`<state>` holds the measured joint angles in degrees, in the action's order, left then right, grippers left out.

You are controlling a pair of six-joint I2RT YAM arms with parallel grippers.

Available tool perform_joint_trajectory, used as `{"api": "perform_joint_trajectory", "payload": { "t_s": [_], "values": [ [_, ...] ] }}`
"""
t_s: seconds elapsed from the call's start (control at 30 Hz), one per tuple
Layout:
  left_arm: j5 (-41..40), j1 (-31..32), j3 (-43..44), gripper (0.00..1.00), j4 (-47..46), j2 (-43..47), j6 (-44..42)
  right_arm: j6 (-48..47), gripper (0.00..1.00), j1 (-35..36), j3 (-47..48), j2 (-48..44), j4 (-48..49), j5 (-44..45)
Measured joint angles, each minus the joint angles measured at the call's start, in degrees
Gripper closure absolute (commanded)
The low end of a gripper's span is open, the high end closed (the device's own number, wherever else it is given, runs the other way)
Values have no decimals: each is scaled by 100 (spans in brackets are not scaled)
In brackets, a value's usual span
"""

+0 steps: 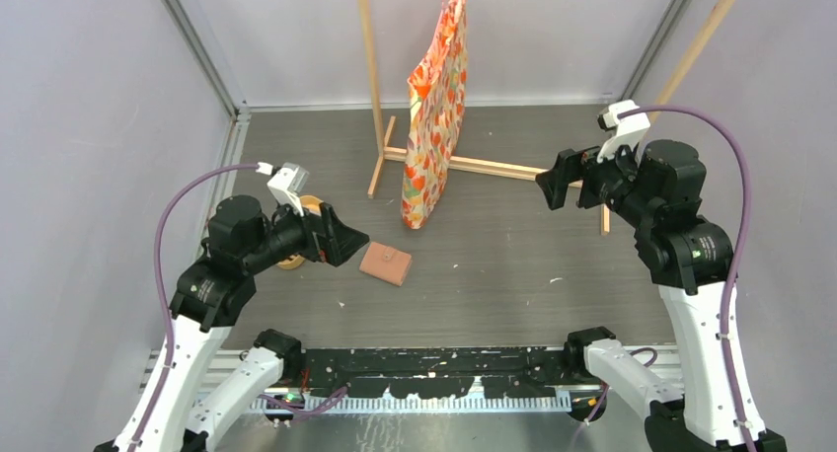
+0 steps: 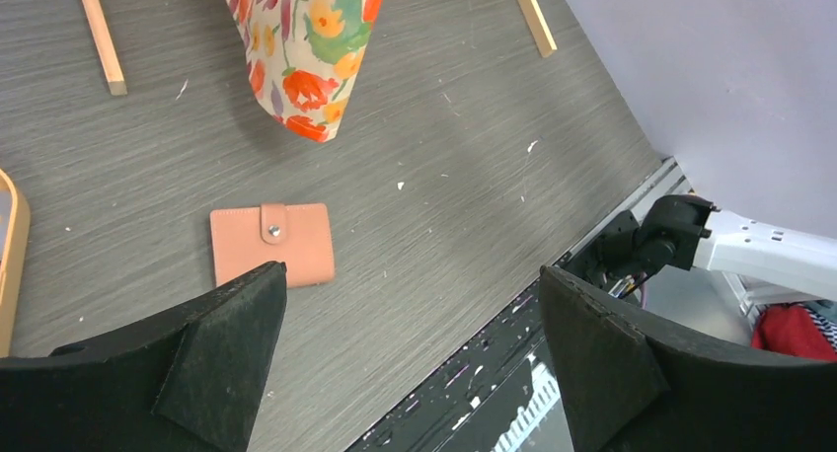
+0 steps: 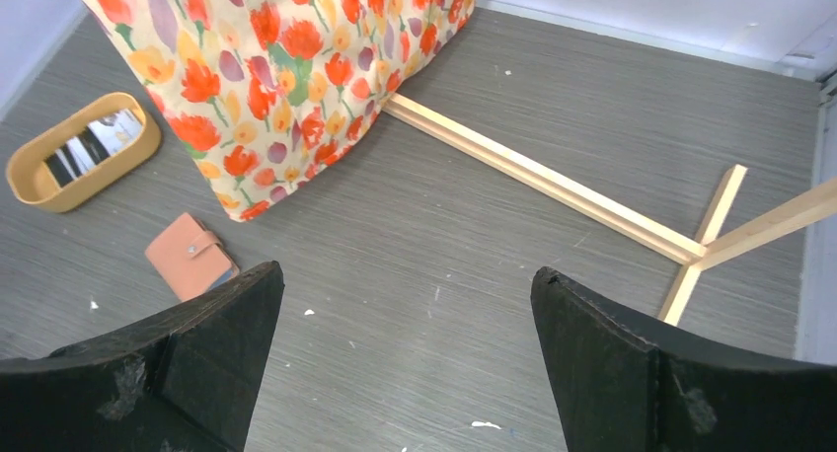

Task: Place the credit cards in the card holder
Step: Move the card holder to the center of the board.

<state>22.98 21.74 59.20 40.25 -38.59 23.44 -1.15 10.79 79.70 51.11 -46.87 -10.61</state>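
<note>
The salmon card holder (image 1: 385, 263) lies folded shut on the grey table, snap tab up, and it also shows in the left wrist view (image 2: 271, 243) and the right wrist view (image 3: 188, 255). My left gripper (image 1: 345, 239) (image 2: 413, 269) hovers open just left of it, holding nothing. Dark and light credit cards (image 3: 87, 148) lie in the oval tray (image 3: 59, 188). Far to the right, my right gripper (image 1: 548, 188) (image 3: 406, 269) hangs open and empty above the table.
A floral fabric bag (image 1: 434, 116) (image 3: 286, 67) hangs from a wooden rack (image 1: 375, 87) whose base bars (image 3: 543, 181) lie on the table. The tray rim (image 1: 293, 263) (image 2: 12, 245) peeks out behind my left gripper. Walls close in on three sides.
</note>
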Motion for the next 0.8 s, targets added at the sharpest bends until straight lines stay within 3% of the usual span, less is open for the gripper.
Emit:
{"api": "perform_joint_trajectory", "payload": {
  "t_s": [0.27,0.5,0.57,0.7,0.8],
  "values": [
    [151,2,-579,0,-715,452,492,197,0,-407,-356,-15,61,-726],
    [210,138,-820,6,-905,133,918,-57,0,-603,-988,24,227,-1694],
    [-358,850,-841,4,-962,-170,957,-251,0,-662,-1353,35,415,-2065],
    [-2509,3585,-822,4,-960,-1259,964,-601,0,-951,-2258,192,763,-2693],
    [-3541,4481,-935,10,-1069,-2068,1141,-693,0,-1156,-2745,280,925,-2933]
  ]
}}
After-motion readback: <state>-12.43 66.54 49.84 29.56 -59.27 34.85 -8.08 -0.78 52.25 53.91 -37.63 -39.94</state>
